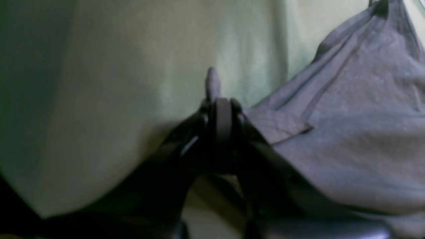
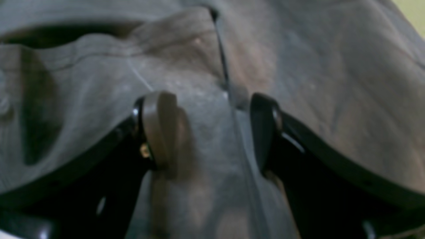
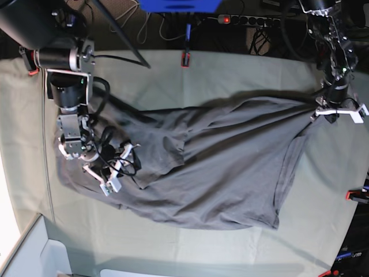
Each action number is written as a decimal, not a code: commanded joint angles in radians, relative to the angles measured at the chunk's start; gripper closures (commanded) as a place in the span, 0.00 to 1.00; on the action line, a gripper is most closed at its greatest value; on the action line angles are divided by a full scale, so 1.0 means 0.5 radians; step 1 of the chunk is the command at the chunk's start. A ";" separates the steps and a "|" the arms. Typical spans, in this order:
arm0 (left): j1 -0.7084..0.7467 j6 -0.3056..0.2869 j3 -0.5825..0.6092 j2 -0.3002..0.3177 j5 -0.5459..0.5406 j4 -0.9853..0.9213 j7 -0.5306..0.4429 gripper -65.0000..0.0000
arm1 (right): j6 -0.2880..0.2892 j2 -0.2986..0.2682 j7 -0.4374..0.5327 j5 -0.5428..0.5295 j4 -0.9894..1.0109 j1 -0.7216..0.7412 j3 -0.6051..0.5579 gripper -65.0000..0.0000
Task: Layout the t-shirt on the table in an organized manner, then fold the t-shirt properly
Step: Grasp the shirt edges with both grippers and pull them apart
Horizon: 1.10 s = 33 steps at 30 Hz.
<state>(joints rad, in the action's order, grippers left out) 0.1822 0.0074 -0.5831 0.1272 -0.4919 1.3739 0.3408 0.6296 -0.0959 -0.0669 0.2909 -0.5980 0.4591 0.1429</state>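
left tool (image 1: 221, 109) – jaws closed | right tool (image 2: 212, 132) – jaws apart

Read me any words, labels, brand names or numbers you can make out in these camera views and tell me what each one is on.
None can be read.
t-shirt: plain grey, with no print or label showing in any view.
table: its pale green cloth is unmarked.
Both wrist views are blurred close-ups of fabric and gripper fingers, with no lettering visible.
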 commanded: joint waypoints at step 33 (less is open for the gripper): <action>-0.169 -0.001 -0.014 0.140 0.003 0.028 -0.045 1.00 | -0.009 0.028 0.086 -0.009 -0.460 -0.456 -0.005 0.45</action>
<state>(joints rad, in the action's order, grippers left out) 0.1078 0.0048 -0.5854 0.1799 -0.4911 1.3731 0.3473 0.6285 -0.0772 0.0177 0.2684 -0.8253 0.2298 0.1387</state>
